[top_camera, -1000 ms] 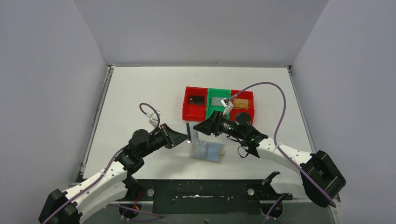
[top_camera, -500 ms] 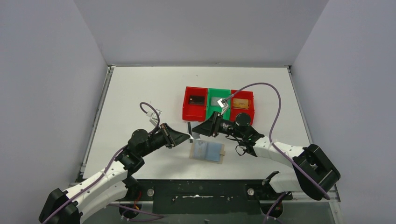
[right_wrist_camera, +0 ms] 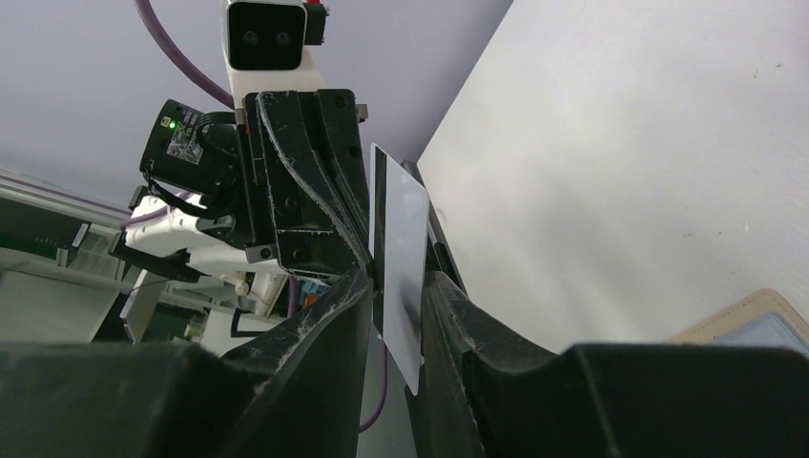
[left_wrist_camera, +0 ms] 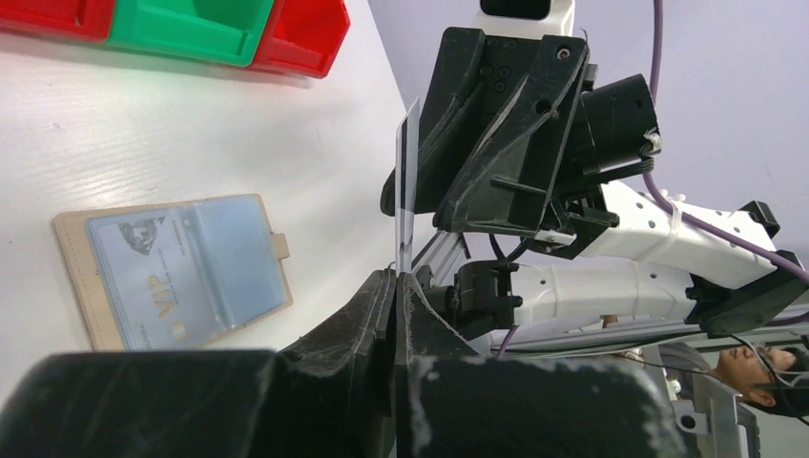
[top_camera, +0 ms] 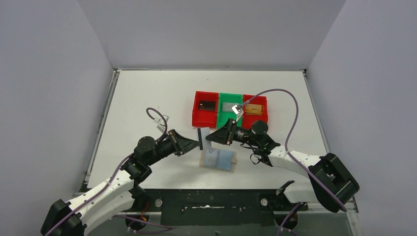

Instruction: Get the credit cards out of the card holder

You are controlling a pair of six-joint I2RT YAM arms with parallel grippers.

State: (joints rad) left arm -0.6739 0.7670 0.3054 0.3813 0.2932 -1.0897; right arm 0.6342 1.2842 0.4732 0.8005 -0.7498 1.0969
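Card holder (left_wrist_camera: 176, 272): lies open and flat on the surface (top_camera: 147, 98), nearest my bases, with its closure tab sticking out from one side.
VIP card (left_wrist_camera: 143, 281): pale, sits under the holder's blue-grey panel.
Left fingers (left_wrist_camera: 386, 286): closed tight on one end of a thin pale card (left_wrist_camera: 408, 172), which stands on edge above the surface, just beyond the holder.
Right fingers (top_camera: 208, 137): face my left ones, narrowly parted, with the same pale card between them. I cannot tell whether the pads press it.
Left red tray (top_camera: 205, 112): farther out, holds a dark card (top_camera: 206, 104).
Green tray (top_camera: 230, 109): touches it on the right, holds a greyish card (top_camera: 227, 106).
Right red tray (top_camera: 255, 107): last in the row, holds a tan card (top_camera: 253, 108).
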